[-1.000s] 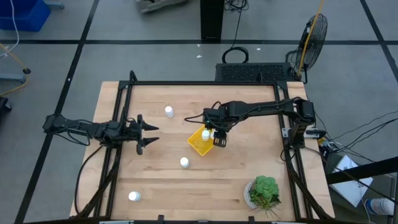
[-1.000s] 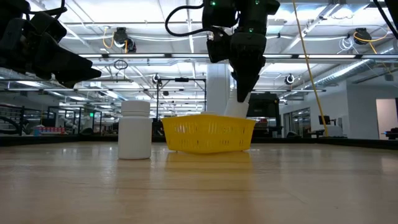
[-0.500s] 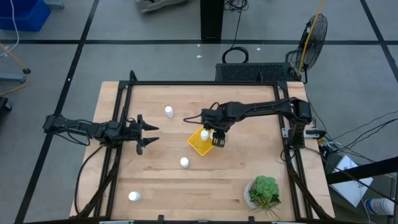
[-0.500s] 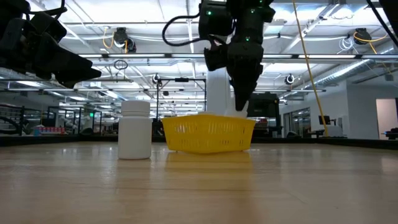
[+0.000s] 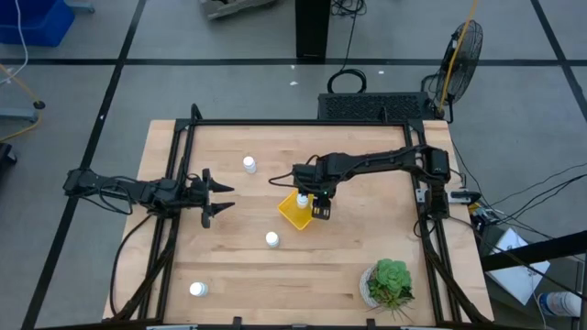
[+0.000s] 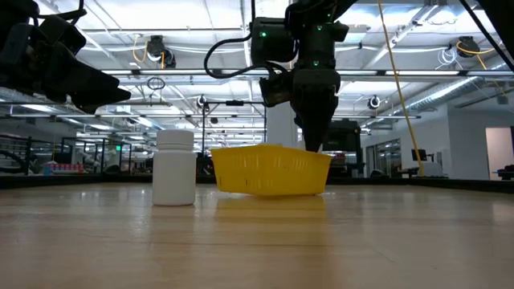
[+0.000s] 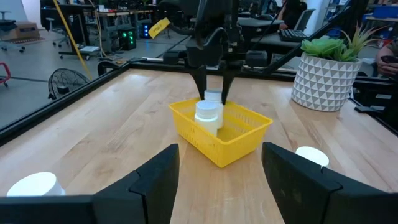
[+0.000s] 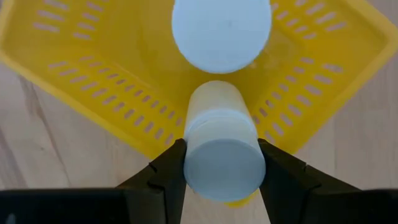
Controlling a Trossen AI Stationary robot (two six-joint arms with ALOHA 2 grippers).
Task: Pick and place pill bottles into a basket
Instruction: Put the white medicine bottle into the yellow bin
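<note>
Bottle [image 8: 222, 160] sits clamped between the fingers of the right gripper [image 5: 317, 207], held down inside the yellow basket [image 5: 295, 213]. Inside the basket, just beyond the held one, a second bottle [image 8: 221, 32] stands upright. Three more bottles rest on the wooden table [image 5: 358, 247] around the basket: one [image 5: 249, 165] up and to its left, one [image 5: 271, 239] just below it, one [image 5: 197, 290] well off toward the table's lower left corner. Left of the basket, well apart, the left gripper [image 5: 216, 199] waits with fingers spread. A potted plant [image 5: 390, 280] stands to the basket's lower right.
</note>
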